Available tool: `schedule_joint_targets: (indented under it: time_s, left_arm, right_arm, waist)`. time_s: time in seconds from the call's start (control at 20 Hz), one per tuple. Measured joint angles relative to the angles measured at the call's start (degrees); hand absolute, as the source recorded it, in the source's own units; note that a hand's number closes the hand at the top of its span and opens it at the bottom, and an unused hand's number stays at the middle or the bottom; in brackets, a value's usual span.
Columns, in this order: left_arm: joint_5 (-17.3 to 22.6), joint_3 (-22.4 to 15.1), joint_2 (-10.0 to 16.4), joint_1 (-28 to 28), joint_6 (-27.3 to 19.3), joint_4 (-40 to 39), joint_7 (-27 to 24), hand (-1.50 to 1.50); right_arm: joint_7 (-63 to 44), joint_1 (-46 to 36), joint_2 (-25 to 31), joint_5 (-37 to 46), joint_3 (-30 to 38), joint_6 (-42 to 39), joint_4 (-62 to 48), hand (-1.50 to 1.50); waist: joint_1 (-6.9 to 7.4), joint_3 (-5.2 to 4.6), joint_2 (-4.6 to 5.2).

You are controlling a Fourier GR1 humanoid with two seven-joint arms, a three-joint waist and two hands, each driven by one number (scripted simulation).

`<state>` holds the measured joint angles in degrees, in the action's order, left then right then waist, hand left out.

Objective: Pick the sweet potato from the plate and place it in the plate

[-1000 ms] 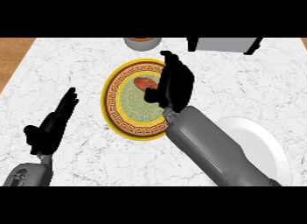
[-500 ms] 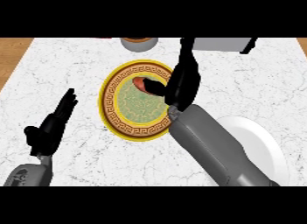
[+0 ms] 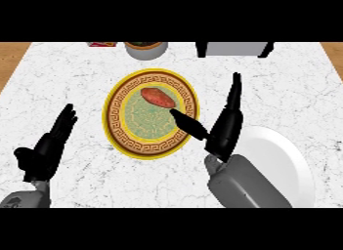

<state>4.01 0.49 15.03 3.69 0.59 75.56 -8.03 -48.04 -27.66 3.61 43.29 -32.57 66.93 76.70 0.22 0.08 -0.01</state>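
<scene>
Plainly nothing was held by the right hand [image 3: 225,128], which was spread wide with fingers straight and thumb stretched over the gold plate [image 3: 117,128]. The potato [image 3: 158,97] was seen on that plate just past the thumb tip, to the hand's left; the white plate [image 3: 284,157] lay at its right. The potato was judged stiff, fairly light and apt to roll, best taken across its thick middle.

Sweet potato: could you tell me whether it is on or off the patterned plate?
On it: the sweet potato lies within the rim of the patterned plate.
</scene>
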Motion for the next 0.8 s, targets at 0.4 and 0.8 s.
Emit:
schedule_joint_targets:
  time_s: [0.4,0.8]
  left_arm:
    - [-0.16,0.94,-0.02,-0.35,0.62,1.07,0.34,0.00]
    - [-1.40,1.50,-1.28,0.56,0.79,-0.08,-0.01,0.00]
  right_arm:
    - [15.97,15.94,12.48,-14.97,-8.66,4.97,14.44,-1.50]
    - [36.05,22.40,16.44,-32.62,-8.95,6.19,14.97,-1.50]
  waist:
    - [-0.07,0.01,0.06]
    - [-0.03,0.03,0.11]
